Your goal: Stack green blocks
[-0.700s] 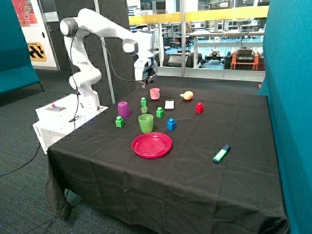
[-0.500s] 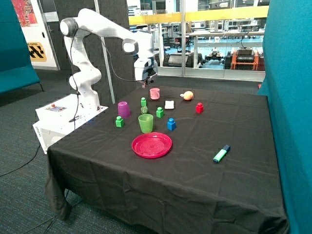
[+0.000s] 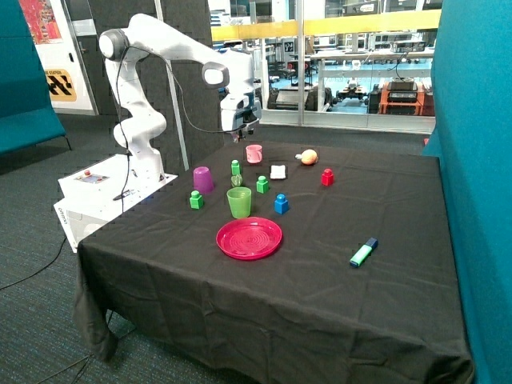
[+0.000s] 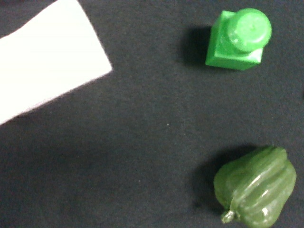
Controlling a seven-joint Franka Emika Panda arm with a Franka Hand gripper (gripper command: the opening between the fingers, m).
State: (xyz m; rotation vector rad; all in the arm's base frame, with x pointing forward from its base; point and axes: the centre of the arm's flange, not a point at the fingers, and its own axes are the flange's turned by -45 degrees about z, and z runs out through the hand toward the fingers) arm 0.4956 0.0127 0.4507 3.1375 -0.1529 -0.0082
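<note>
Nearest, a red plate (image 3: 249,238) and green cup (image 3: 238,202) sit on the black cloth. Behind them, three green blocks lie apart, none stacked: one (image 3: 196,199) by the purple cup (image 3: 203,179), one (image 3: 262,184) mid-table, one (image 3: 235,167) farther back beside a small green pepper (image 4: 254,191). Farthest, the gripper (image 3: 237,136) hangs above that far block, holding nothing visible; cannot tell its opening. Judged step: approach for first pick. Next: descend, centre on block, avoid pepper.

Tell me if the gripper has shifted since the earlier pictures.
Yes, slightly. Against the pink cup, which stays put, the gripper now hangs about as high above the table but a touch toward the cup's side.
</note>
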